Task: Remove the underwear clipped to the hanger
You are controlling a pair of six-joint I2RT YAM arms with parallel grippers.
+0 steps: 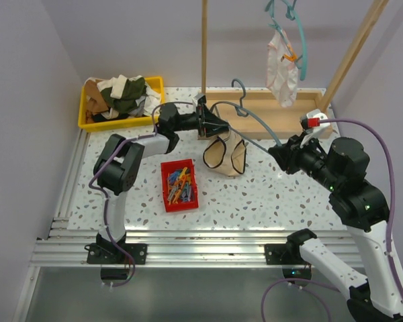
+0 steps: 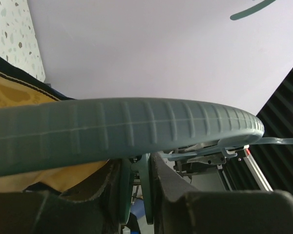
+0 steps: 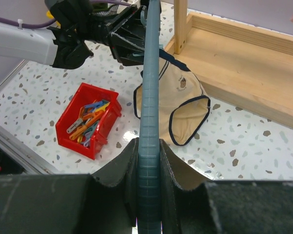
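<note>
While the right pincer (image 3: 149,146) is clamped on the lower end of a ribbed teal hanger (image 3: 149,97), the bar runs straight out from between its fingers toward the left arm. Left pincer (image 1: 211,125) sits at the far end of that hanger. In the left wrist view its fingers are pressed in on a teal clip (image 2: 142,187) just under the bar. Beige briefs (image 3: 183,97), black-trimmed, hang from the hanger near the left pincer. Most of the fabric hangs in the air above the speckled surface (image 1: 255,194), just in front of the wooden frame (image 1: 282,111). White briefs (image 1: 282,70) hang well apart, high at the back, from a second teal hanger (image 1: 301,47) with an orange clip (image 1: 290,58) at the top edge of the fabric. Red bin (image 1: 164,188), holding mixed coloured pegs, stands on the surface left of the beige briefs, not touching them. Yellow tray (image 1: 160,87), at the back left corner, is heaped with folded cloth. Whether the teal clip still bites the beige fabric cannot be told.
</note>
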